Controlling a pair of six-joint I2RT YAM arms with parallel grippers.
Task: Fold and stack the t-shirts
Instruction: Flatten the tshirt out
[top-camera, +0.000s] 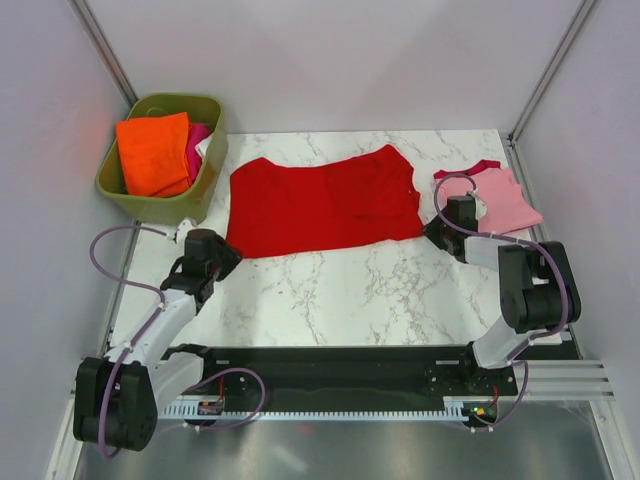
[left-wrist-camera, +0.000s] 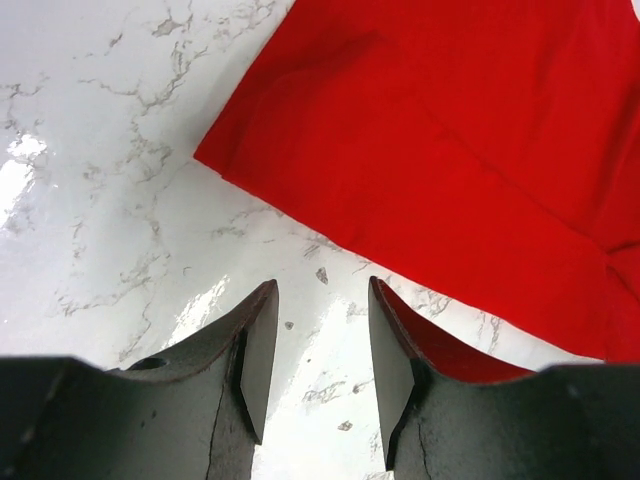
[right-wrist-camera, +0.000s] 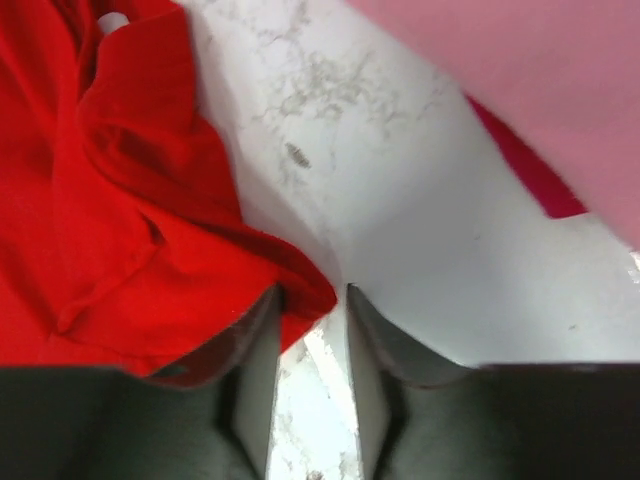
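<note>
The red t-shirt lies spread flat across the middle of the marble table. To its right, a folded pink t-shirt with dark pink trim rests near the table's right edge. My left gripper hovers open just off the red shirt's near left corner, with only marble between its fingers. My right gripper sits low between the two shirts. Its jaws are nearly closed, and the red shirt's rumpled edge pokes into the gap at the left fingertip. The pink shirt lies ahead to the right.
An olive-green tub stands at the far left corner, holding orange cloth and a bit of magenta cloth. Grey walls enclose the table on three sides. A black rail runs along the near edge.
</note>
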